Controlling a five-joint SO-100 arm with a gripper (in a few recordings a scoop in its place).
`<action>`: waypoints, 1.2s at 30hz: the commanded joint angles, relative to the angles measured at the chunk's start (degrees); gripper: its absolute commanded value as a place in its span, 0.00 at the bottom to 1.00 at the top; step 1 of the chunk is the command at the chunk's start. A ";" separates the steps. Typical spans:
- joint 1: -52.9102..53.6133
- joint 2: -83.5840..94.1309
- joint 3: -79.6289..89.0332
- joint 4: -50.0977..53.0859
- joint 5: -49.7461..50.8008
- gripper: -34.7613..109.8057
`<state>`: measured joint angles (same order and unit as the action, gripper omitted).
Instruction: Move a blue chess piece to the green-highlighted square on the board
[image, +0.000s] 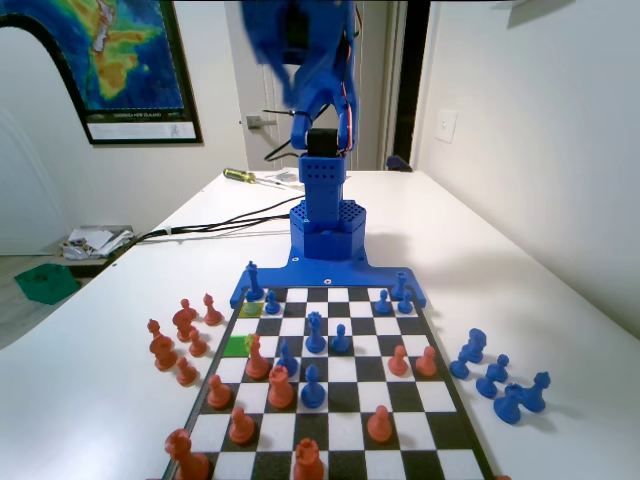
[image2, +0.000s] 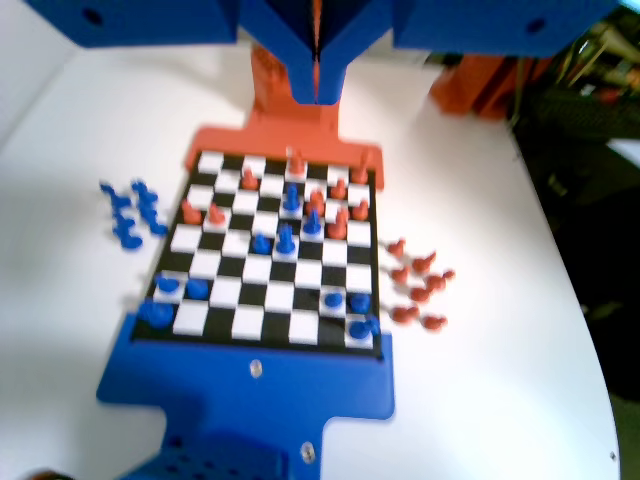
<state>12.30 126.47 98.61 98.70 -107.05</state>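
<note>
Hand (image2: 317, 85) is high above the board (image: 452, 425), jaws together, empty. Open them, then descend onto a pawn (image: 272, 302) beside the green square (image: 236, 346).

Home room or hobby workspace: framed colourful relief map poster (image: 110, 60) on white wall, white door with metal handle (image: 256, 122), white wall switch plate (image: 446, 125), white tabletop (image: 520, 280) with black cables (image: 215, 222).
</note>
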 joint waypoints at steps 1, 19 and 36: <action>3.78 -4.92 -2.99 0.09 -5.80 0.25; 18.11 -24.43 0.79 -12.48 -25.84 0.25; 21.80 -32.96 17.31 -36.83 -32.78 0.28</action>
<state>32.87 92.81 115.49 63.98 -139.48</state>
